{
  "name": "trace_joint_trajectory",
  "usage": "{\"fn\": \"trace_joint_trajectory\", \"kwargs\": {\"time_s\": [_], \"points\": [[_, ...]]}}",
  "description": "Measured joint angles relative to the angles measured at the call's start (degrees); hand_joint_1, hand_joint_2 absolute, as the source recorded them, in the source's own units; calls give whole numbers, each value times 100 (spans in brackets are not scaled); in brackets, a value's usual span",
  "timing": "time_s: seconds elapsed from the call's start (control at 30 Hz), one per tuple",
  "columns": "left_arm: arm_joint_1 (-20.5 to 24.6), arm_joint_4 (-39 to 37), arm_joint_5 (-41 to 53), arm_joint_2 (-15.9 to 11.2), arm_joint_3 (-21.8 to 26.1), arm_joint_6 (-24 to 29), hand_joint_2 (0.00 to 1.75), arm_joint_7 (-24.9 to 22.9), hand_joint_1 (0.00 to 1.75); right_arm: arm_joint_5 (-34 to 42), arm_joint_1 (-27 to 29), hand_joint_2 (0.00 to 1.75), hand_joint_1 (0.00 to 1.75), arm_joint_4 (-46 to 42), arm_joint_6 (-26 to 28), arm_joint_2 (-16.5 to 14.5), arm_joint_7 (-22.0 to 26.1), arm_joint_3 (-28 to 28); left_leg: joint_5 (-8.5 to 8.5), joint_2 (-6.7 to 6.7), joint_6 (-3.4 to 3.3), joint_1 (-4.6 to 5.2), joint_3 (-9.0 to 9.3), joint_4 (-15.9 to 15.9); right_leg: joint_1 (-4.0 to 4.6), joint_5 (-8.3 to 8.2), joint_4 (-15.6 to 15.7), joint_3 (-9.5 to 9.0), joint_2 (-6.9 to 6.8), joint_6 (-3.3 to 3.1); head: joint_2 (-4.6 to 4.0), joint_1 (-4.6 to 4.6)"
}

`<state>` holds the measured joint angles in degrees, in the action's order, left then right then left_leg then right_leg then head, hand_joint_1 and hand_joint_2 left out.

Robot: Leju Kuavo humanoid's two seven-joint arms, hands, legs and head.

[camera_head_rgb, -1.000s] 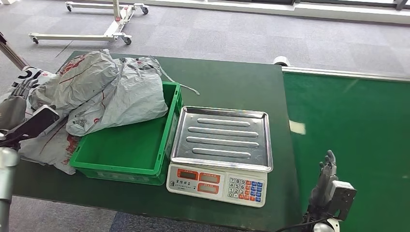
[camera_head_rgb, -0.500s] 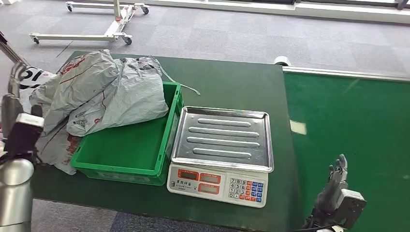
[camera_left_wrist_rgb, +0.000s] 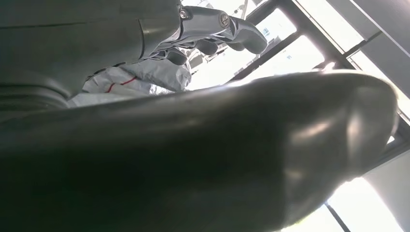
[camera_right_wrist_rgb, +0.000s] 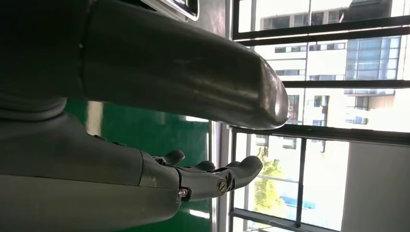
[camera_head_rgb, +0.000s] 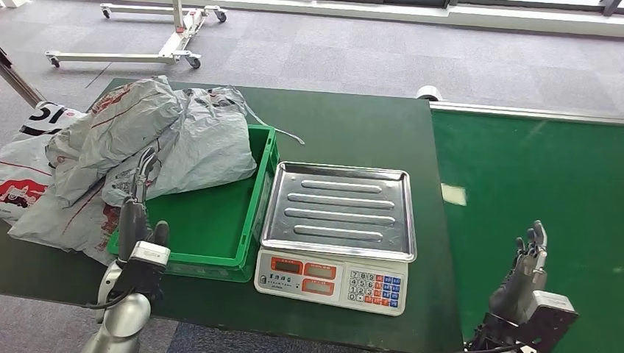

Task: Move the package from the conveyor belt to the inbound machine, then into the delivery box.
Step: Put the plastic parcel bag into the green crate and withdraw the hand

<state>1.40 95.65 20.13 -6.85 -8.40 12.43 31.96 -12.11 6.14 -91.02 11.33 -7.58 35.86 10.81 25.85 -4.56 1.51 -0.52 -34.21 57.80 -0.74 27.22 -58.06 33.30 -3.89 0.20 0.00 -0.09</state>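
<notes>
Grey pkgs [camera_head_rgb: 169, 140] heaped partly in green crate [camera_head_rgb: 213, 220], maybe overhanging rim

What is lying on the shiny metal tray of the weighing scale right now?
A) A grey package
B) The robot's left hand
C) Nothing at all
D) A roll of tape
C: the scale's tray is bare, while the grey packages lie over the green crate.

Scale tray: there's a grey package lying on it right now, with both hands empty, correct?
Not quite. The head view shows the scale's steel tray bare; the grey packages lie over the far left corner of the green bin and the table beside it. Both the left hand and right hand are empty.
</notes>
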Motion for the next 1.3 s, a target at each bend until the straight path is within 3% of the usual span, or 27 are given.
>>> {"fn": "trace_joint_trajectory", "kwargs": {"time_s": [0.13,0.37,0.7,0.87,1.0,1.03,1.17,1.3], "points": [[-178,97,278,186,-54,156,0,97,0,-148,71,0,0,-186,93,7,97,-70,1,0,-1,1,0,0,-2,0,0,-2,0,0,0,0],[-650,217,-152,834,-73,206,0,341,0,-414,197,0,0,-782,286,78,-66,-295,11,5,-13,6,-2,2,-8,7,1,-4,-4,10,0,0],[-694,207,-393,1086,-71,108,0,374,0,-468,221,0,0,-945,282,139,-126,-397,8,6,-11,5,1,2,-6,6,1,-7,-5,10,0,1],[-794,233,-423,1409,-28,178,0,439,0,-562,216,0,0,-1005,33,214,-364,-707,8,9,-11,5,2,2,-6,6,1,-10,-8,10,0,1],[-839,242,-363,1475,21,266,175,448,0,-612,360,0,0,-1032,129,239,-352,-954,9,21,-11,5,-1,2,-6,10,1,-11,-17,15,0,1],[-837,228,-332,1482,41,313,175,454,0,-656,391,0,0,-1038,179,240,-346,-1029,9,21,-10,5,-1,2,-6,11,1,-11,-17,15,0,0],[-828,171,-216,1489,110,427,0,476,0,-851,403,0,0,-1037,413,240,-345,-1322,9,22,-10,3,0,1,-5,12,1,-11,-17,15,0,-1],[-836,165,-147,1490,131,390,0,432,0,-848,399,0,0,-1033,514,240,-393,-1452,8,23,-10,3,0,1,-5,12,1,-13,-18,16,0,1]]}}
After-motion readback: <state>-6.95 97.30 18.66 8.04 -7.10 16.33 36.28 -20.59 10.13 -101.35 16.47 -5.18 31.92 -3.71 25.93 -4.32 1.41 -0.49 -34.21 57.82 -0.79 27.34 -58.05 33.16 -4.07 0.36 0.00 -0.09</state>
